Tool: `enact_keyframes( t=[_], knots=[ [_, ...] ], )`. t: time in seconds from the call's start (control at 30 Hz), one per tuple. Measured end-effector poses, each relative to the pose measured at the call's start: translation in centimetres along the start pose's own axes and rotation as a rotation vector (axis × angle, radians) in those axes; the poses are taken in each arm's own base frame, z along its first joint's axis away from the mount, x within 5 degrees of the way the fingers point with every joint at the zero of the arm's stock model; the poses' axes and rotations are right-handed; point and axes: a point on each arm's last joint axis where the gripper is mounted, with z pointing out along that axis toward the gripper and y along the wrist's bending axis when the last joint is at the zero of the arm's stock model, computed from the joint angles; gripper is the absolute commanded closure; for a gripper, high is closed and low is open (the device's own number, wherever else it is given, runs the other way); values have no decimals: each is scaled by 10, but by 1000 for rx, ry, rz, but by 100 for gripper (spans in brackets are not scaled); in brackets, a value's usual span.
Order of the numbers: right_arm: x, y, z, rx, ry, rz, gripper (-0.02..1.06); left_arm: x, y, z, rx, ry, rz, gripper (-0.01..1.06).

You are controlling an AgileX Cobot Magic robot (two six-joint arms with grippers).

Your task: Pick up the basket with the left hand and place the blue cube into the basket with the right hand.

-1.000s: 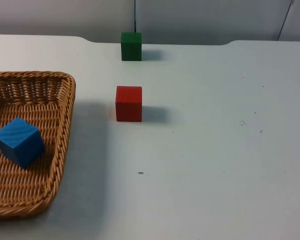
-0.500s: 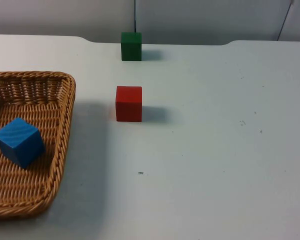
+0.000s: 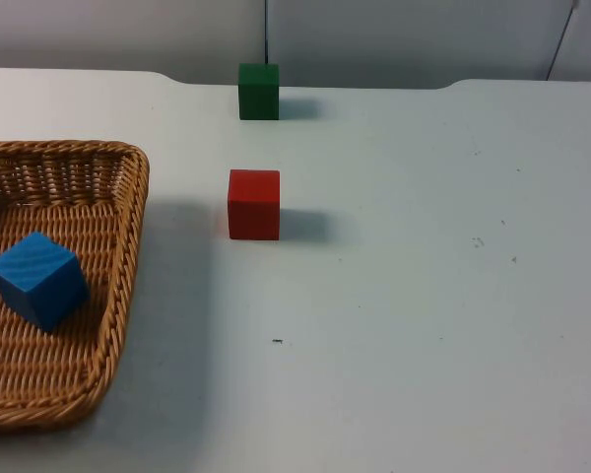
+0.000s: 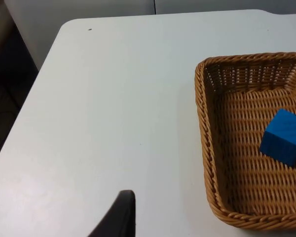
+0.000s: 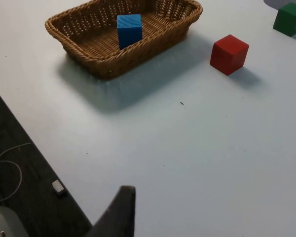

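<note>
Nearby, red cube (image 3: 253, 204) beside basket (image 3: 128, 256); green cube (image 3: 258, 91) beyond.

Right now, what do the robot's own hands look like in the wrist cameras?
Little of them is in frame: a single black fingertip of the left hand and one of the right hand, each a smooth, dark wedge tapering to a blunt tip, with no markings visible.

White table (image 3: 424, 296) w/ basket (image 3: 118, 296), red cube (image 3: 253, 204), green cube (image 3: 258, 91)

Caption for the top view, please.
Blue cube lies in the wicker basket; red cube and green cube stand on the table.
</note>
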Motion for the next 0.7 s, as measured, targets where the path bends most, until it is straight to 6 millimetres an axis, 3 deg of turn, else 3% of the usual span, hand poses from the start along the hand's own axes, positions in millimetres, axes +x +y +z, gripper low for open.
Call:
enact_keyframes(
  t=[0.7],
  knots=[
    [0,0,0,9,1,0,0,0,0,0,0,0,0,0]
  ],
)
